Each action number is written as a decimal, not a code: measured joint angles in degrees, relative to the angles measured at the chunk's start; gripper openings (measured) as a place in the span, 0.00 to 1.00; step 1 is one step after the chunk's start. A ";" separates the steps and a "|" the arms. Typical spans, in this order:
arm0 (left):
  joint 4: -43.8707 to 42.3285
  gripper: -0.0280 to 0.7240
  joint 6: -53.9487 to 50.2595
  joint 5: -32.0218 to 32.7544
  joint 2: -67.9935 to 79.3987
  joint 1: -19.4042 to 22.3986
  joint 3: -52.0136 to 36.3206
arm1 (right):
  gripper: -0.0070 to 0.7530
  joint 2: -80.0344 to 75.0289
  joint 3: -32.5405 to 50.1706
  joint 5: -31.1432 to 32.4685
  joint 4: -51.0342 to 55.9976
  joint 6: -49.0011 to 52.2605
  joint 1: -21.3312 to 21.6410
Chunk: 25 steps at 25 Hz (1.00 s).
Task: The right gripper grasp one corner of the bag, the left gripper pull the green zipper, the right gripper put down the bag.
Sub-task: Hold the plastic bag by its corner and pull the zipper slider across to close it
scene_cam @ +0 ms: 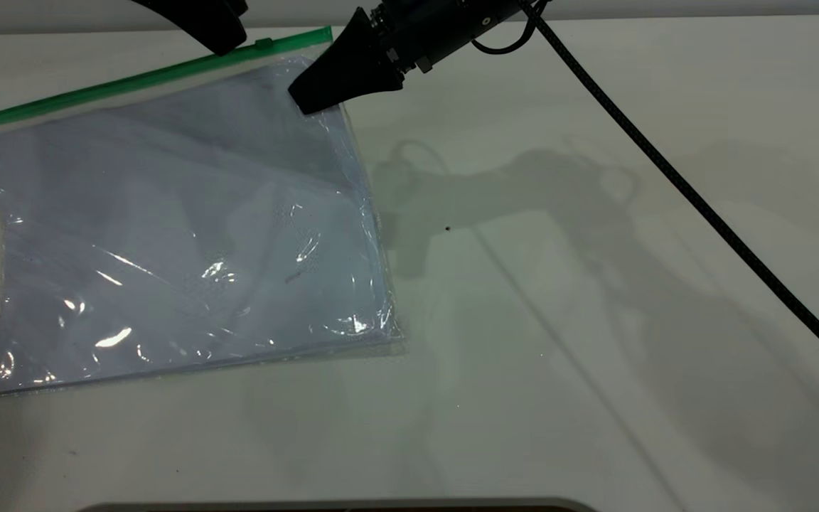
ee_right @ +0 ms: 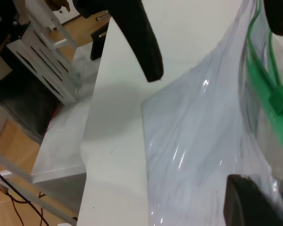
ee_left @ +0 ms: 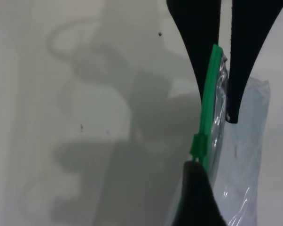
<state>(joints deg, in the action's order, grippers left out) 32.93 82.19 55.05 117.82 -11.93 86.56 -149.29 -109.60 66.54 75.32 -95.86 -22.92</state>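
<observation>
The right gripper (scene_cam: 304, 101) pinches the bag (scene_cam: 182, 235) at its corner just below the end of the green zipper (scene_cam: 146, 77), jaws closed on the plastic. From that grip the bag spreads flat over the white table (scene_cam: 594, 320). The left gripper (scene_cam: 221, 48) hovers over the zipper beside the small slider tab (ee_left: 198, 145); its fingers straddle the strip, parted, gripping nothing. No brand, label or writing can be read anywhere.
</observation>
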 joint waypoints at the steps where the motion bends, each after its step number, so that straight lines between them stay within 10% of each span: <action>1: 0.00 0.78 0.13 -0.19 0.00 0.00 0.00 | 0.05 0.00 0.00 0.00 0.04 -0.15 0.00; 17: 7.31 0.77 9.28 -5.94 5.12 0.00 0.11 | 0.05 0.00 0.00 0.00 0.05 -0.37 0.00; 25: 7.31 0.53 9.82 -4.89 5.12 0.00 0.11 | 0.05 0.00 0.00 0.00 0.05 -0.37 0.00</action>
<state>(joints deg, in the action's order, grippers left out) 40.24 92.00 50.16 122.94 -11.93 86.66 -149.29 -109.60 66.54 75.38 -96.23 -22.92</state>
